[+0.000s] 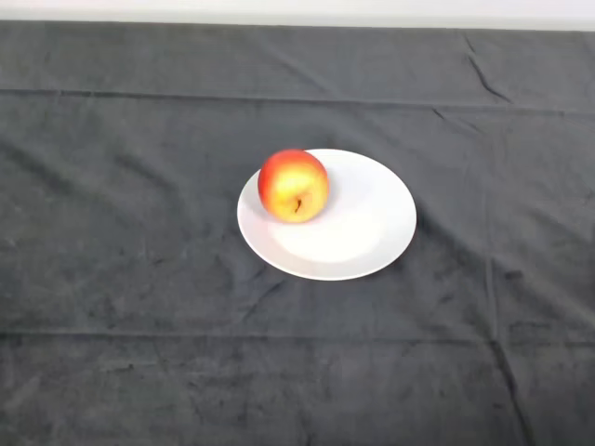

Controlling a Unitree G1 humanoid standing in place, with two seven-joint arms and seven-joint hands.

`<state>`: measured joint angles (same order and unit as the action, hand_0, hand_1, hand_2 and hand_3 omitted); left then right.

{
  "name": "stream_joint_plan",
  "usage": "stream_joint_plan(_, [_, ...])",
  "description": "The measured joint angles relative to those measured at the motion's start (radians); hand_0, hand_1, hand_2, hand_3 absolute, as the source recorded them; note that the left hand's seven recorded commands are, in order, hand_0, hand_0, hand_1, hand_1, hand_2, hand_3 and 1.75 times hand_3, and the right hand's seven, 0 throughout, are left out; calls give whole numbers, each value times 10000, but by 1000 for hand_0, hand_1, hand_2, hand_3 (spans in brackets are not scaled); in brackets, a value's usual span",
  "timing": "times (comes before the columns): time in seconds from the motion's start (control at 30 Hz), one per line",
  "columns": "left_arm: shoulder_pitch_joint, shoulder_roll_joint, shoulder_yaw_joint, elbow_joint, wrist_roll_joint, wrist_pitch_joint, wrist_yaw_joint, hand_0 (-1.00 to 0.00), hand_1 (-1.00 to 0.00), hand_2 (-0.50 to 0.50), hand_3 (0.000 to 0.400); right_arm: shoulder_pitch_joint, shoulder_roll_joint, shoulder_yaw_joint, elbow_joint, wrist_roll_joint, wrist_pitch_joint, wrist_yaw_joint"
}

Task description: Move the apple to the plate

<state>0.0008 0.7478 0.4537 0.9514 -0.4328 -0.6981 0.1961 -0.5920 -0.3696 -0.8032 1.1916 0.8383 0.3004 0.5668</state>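
A red and yellow apple [294, 186] rests on the left part of a round white plate [358, 232] near the middle of the table. Its stem end faces the camera. The plate lies flat on the dark cloth.
The dark grey cloth [112, 279] covers the whole table and has creases and fold lines. A pale strip of wall or floor [297, 11] runs beyond the table's far edge.
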Motion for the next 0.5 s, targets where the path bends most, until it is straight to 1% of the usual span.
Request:
stream_joint_plan(0.13, [-260, 0, 14, 353, 9, -46, -104, 0, 0, 0, 0, 0, 1, 3, 0, 0, 0, 0])
stream_joint_plan(0.27, [-314, 0, 147, 392, 19, -157, -332, 0, 0, 0, 0, 0, 0, -1, 0, 0, 0, 0])
stream_joint_plan(0.4, [-593, 0, 375, 670, 20, -295, -498, 0, 0, 0, 0, 0, 0, 0, 3, 0, 0, 0])
stream_joint_plan(0.5, [-628, 0, 376, 756, 21, -367, -646, 0, 0, 0, 0, 0, 0, -1, 4, 0, 0, 0])
